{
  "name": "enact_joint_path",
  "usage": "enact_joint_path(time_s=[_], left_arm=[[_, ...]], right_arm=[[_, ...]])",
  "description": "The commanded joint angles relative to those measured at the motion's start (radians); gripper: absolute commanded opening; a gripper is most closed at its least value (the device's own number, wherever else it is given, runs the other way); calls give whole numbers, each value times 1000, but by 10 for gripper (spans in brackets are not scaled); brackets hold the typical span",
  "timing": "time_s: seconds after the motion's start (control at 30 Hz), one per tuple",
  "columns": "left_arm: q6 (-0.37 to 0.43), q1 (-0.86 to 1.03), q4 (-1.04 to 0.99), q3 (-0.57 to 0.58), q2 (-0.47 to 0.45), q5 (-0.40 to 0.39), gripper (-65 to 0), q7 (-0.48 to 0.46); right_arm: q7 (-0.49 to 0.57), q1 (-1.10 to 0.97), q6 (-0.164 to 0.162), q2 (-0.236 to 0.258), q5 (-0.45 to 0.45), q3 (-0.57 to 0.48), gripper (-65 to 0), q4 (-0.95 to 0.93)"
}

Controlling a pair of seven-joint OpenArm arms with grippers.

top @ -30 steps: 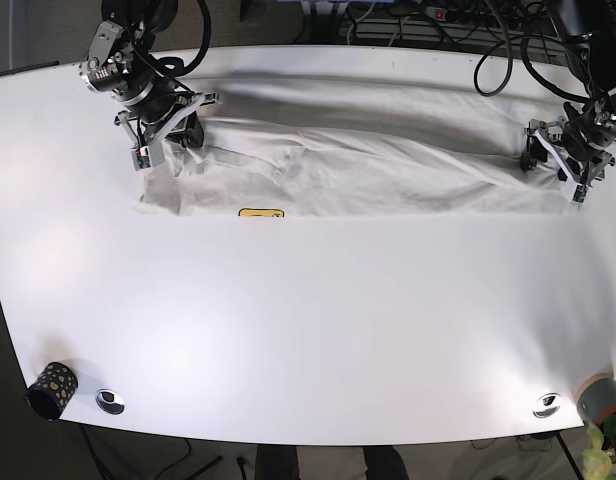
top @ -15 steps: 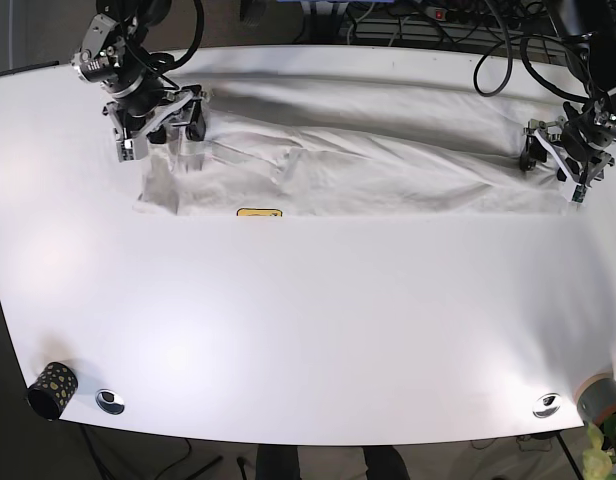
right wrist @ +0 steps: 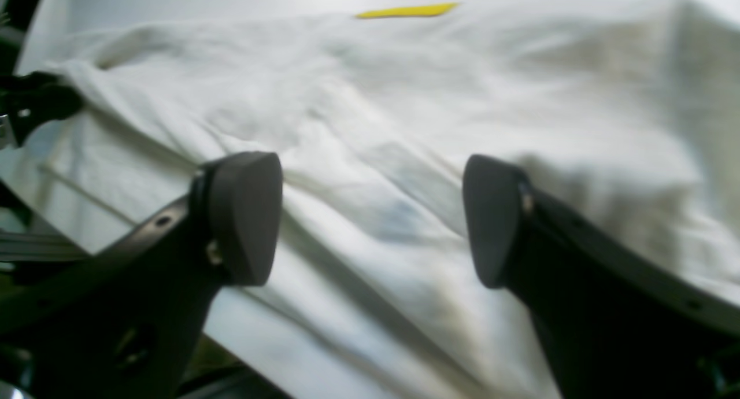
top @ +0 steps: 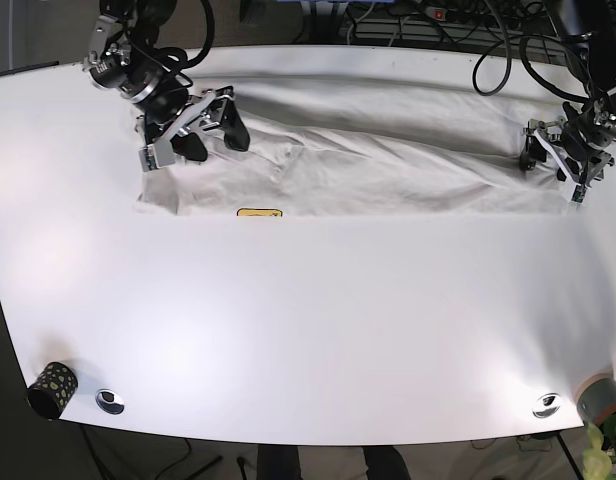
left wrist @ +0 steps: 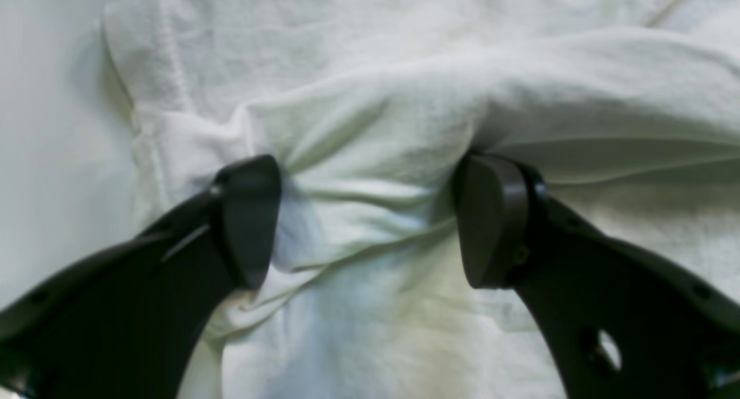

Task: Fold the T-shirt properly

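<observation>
- A white T-shirt (top: 368, 165) lies stretched in a long, rumpled band across the far half of a white table (top: 308, 330), a small yellow label (top: 260, 213) showing at its near edge.
- The right gripper (top: 193, 125) hangs over the shirt's end on the base view's left; its wrist camera shows both dark fingers (right wrist: 243, 214) spread wide with nothing between them, the cloth below.
- The left gripper (top: 560, 150) sits at the opposite end of the shirt; its wrist view shows the jaws parted and set down on either side of a raised ridge of fabric (left wrist: 370, 156), pads (left wrist: 491, 220) touching the cloth but not closed on it.
- At the table's near edge stand a dark spotted cup (top: 52, 388) on one corner and a grey pot (top: 600, 398) with green leaves on the other, with two round metal fittings (top: 110, 401) between them.
- Black cables (top: 488, 40) trail along the far side, beyond the tabletop.
</observation>
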Motion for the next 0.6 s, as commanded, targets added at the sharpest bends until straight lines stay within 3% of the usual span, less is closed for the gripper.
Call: enact_joint_path(time_s=[0.0,0.33,0.5,0.57], left_arm=[[-8,1,7,-1,-9,5,-207,27],[-8,-19,7,-10,-9,-3,-207,29],[-8,-15,72,-85,-9,-122,-203,39],[-8,-18,104,-117,-13,-199,-200,101]], right_arm=[[17,21,6,6,-10,0,-182,-56],[111,94,14,12,-205,0,-182,-247],[117,104,14,12,-223,-1,-182,-250],[117,104,14,12,-226,-3,-182,-250]])
